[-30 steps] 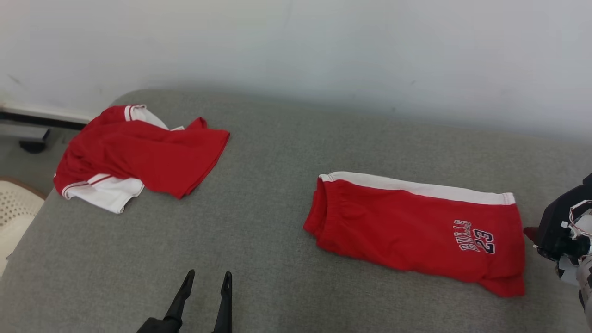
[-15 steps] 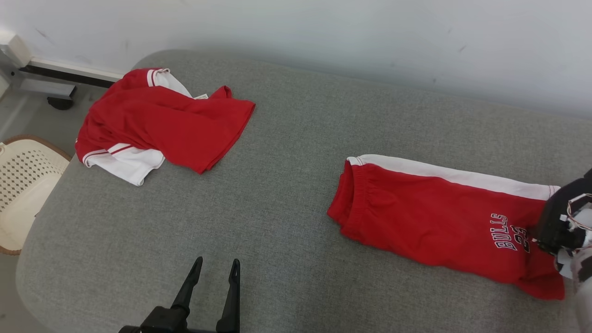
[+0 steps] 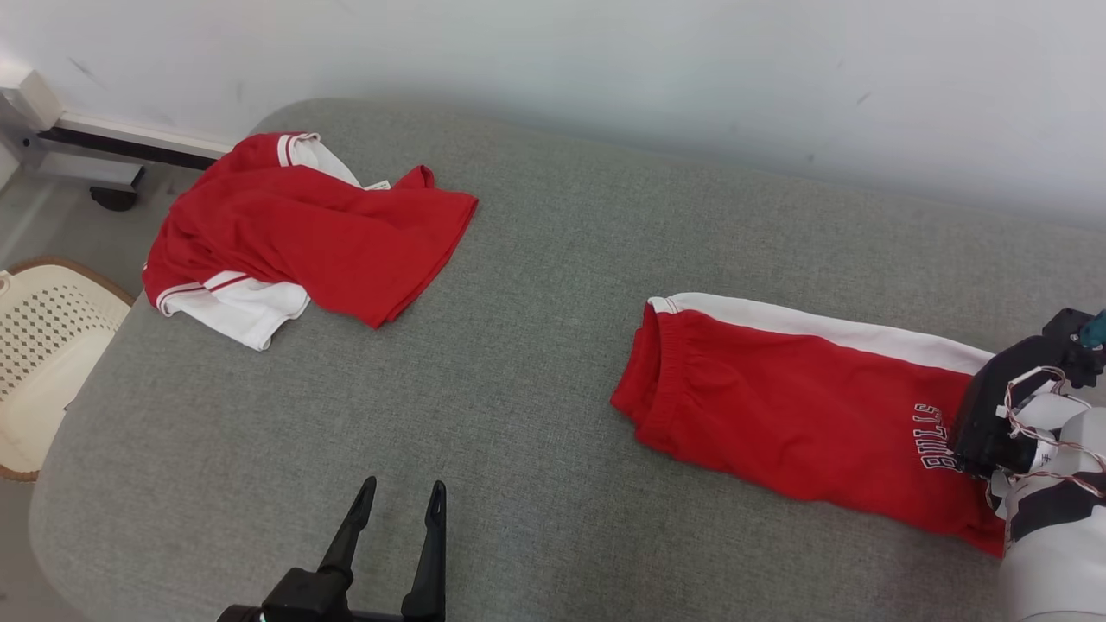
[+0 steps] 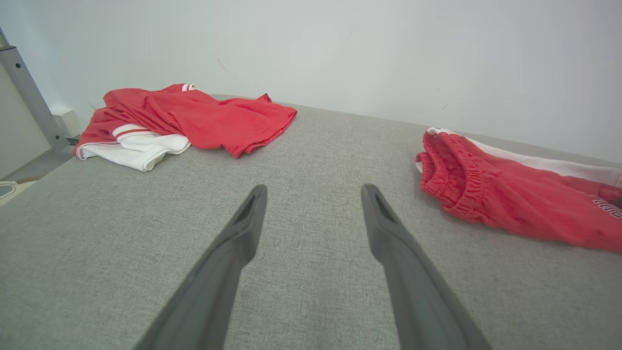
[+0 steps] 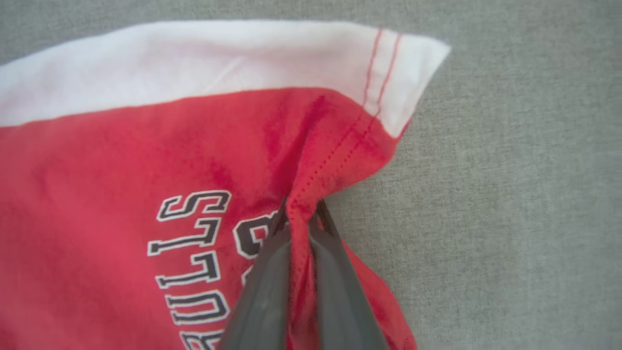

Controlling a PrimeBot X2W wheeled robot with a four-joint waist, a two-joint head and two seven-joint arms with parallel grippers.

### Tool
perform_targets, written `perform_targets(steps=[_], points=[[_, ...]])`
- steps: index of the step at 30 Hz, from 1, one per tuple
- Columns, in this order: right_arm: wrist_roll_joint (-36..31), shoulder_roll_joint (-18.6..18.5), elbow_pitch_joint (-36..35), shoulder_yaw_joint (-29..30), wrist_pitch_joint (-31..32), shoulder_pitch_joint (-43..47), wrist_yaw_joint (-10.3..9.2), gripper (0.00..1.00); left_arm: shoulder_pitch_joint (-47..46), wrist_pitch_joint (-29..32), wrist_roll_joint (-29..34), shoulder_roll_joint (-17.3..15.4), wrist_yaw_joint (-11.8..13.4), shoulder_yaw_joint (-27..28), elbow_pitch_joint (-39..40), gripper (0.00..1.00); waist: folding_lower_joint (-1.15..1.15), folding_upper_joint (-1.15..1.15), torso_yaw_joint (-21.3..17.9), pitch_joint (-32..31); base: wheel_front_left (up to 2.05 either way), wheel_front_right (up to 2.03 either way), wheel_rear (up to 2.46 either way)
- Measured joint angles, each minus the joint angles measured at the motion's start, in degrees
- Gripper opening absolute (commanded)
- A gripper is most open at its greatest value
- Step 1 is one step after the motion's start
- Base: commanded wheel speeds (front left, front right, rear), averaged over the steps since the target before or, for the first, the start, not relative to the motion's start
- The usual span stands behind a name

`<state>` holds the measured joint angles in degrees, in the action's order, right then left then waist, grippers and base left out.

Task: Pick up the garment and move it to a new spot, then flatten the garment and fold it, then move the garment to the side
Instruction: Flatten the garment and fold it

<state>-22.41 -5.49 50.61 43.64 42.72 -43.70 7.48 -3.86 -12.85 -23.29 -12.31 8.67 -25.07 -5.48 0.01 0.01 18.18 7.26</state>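
Right gripper [image 5: 302, 214] is clamped on the shorts [image 3: 778, 406] at their right hem, probably mid-fold; next, carry it leftward. Left gripper [image 3: 404, 485] waits near, fingers apart.

a grey fabric-covered surface [image 3: 536, 285] with rounded corners meets a plain white wall [image 3: 605, 69]; a cream perforated basket [image 3: 34, 345] sits beside its left edge.

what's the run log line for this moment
right gripper: jaws shut on shorts hem | left gripper: jaws open, empty | shirt: crumpled, far left
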Motion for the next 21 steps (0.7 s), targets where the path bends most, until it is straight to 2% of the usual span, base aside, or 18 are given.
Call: perform_targets(steps=[15,18,21], points=[[-0.5,1.6,-11.7,-1.5,0.8,5.0,-0.01,0.00,1.6,0.9,-0.6,-0.6,0.5,-0.8,-0.1,1.00,0.00,0.00,-0.7,-4.7,0.00,0.00,0.00],[6.3,2.1,-10.9,-1.1,1.8,4.3,-0.01,0.00,2.1,1.2,-0.7,-0.8,0.7,-1.0,0.1,1.00,0.00,0.00,-0.5,-5.9,0.00,0.00,0.00],[12.0,2.5,-9.5,-4.0,2.2,2.9,-0.01,0.00,2.8,1.3,-0.9,-1.1,0.9,-1.1,0.3,1.00,-0.01,-0.01,0.1,-6.9,0.00,0.00,0.00]])
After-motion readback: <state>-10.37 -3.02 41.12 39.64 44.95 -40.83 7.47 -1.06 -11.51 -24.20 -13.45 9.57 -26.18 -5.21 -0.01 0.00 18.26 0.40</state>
